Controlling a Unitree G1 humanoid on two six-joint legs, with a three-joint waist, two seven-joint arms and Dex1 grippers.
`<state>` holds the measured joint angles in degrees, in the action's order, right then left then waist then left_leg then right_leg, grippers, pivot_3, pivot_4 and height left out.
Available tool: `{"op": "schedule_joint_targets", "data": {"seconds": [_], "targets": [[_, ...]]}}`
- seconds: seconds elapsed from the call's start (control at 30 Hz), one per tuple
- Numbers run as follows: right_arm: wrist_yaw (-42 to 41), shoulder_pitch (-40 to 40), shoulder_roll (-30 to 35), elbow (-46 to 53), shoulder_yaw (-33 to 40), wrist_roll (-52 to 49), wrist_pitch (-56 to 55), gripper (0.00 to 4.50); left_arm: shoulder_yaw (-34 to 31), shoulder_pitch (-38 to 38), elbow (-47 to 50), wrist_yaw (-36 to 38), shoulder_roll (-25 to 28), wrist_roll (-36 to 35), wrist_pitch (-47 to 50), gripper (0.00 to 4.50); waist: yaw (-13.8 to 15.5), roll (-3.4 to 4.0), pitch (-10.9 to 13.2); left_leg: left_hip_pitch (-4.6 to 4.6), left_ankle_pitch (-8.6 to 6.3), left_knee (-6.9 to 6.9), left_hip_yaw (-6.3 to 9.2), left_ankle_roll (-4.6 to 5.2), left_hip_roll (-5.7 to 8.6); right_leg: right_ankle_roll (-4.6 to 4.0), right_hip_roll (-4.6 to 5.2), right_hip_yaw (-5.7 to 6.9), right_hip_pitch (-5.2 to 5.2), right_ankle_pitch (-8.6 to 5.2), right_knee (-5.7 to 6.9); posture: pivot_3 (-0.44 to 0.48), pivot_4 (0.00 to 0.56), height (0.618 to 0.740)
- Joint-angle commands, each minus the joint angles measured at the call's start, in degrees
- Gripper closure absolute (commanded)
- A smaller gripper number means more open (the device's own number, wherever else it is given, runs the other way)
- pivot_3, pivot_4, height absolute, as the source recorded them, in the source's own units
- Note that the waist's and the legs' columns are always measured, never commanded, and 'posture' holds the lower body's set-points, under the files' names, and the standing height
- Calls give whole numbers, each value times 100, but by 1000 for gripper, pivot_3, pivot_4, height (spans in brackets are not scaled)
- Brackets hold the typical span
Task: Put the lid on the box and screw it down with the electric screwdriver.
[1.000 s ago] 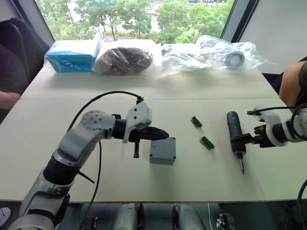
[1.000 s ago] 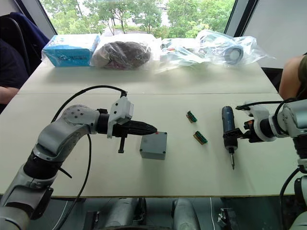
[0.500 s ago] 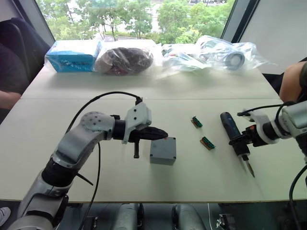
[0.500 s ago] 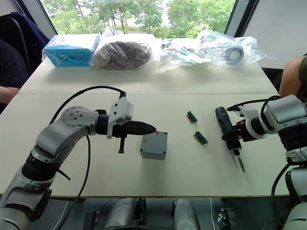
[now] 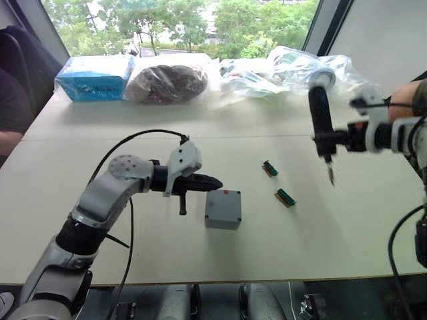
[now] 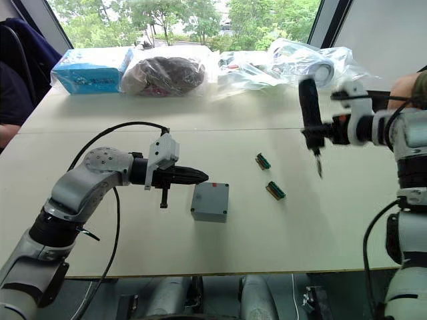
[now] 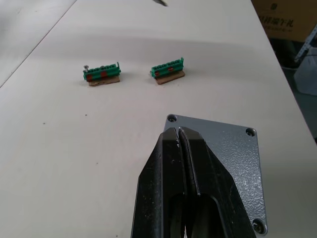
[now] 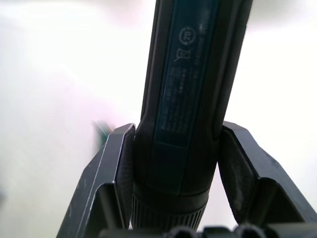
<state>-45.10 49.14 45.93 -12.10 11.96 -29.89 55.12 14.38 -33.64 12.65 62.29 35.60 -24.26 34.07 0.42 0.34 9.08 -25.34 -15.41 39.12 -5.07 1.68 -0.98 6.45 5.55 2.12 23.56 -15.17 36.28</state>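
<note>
The grey box stands mid-table with the flat lid lying on top of it, corner screw holes showing. My left gripper is shut with nothing in it, and its tips hover at the lid's far-left edge. Over the right side of the table my right gripper is shut on the electric screwdriver. The tool is held upright well above the table, with its bit pointing down. The dark barrel sits clamped between both fingers.
Two green connector strips lie between the box and the screwdriver. A blue carton and several plastic bags line the table's far edge. A person's arm is at the right edge.
My right gripper has lifted the screwdriver off the table and swung it upright, bit down, higher and farther back. The left gripper has stayed at the lid.
</note>
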Motion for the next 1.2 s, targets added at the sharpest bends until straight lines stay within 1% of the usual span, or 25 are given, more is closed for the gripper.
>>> {"op": "schedule_joint_targets", "data": {"seconds": [0.03, 0.13, 0.2, 0.3, 0.4, 0.53, 0.7, 0.8, 1.2], "targets": [[820, -629, -893, 2096, 1309, -1204, 200, 2610, -41, -62, -97, 70, -15, 34, -81, 4500, 50, -1, -1, 0, 2, -1, 1, -4, 0, 0, 1, 2, -1, 0, 3, 0, 150, 740], [982, -1407, -1299, 3373, 1204, -1587, 204, 2610, 33, -131, -218, 98, -69, 98, -120, 4500, 145, -1, -1, -2, 3, 10, 15, -4, 5, 0, 9, 16, -16, 0, 2, 0, 150, 740], [1304, -1840, -1699, 4043, 1057, -1805, 131, 2610, 140, -147, -217, 211, -45, 143, -116, 4500, 171, -1, -1, -1, -1, 17, 13, 1, 13, -1, 15, 15, -20, 1, 1, 0, 150, 740], [1627, -2263, -2108, 4619, 760, -1806, -101, 2610, 241, -99, -222, 313, -12, 248, -163, 4500, 163, -1, -1, 1, -2, 19, 13, 4, 14, -1, 15, 12, -19, 1, 4, 0, 150, 740], [1843, -2527, -2356, 4867, 441, -1613, -403, 2610, 230, -132, -405, 151, -205, 309, -173, 4500, 165, -2, -1, 1, -2, 18, 14, 4, 13, -1, 12, 11, -16, 1, 7, 0, 150, 740], [1977, -2891, -2521, 5002, -33, -1245, -867, 2610, 405, -145, -416, 216, -271, 414, -143, 4500, 158, -2, -1, 1, -2, 18, 14, 4, 14, -1, 9, 11, -16, 1, 6, 0, 150, 740], [2092, -3075, -2604, 4968, -389, -996, -1251, 2610, 646, -124, -414, 307, -229, 677, -280, 4500, 155, -2, -1, 1, -2, 18, 14, 4, 14, -2, 9, 11, -15, 1, 6, 0, 150, 740], [2106, -3175, -2567, 4925, -559, -785, -1462, 2610, 672, -101, -525, 294, -263, 771, -342, 4500, 161, -2, -1, 2, -2, 18, 15, 4, 14, -2, 7, 11, -16, 1, 5, 0, 150, 740], [1964, -3350, -2266, 4640, -497, -527, -1881, 2610, 759, -1, -426, 258, -311, 868, -324, 4500, 164, -4, -2, 6, -3, 18, 15, 5, 13, -2, 7, 11, -21, 1, 5, 0, 150, 740]]}}
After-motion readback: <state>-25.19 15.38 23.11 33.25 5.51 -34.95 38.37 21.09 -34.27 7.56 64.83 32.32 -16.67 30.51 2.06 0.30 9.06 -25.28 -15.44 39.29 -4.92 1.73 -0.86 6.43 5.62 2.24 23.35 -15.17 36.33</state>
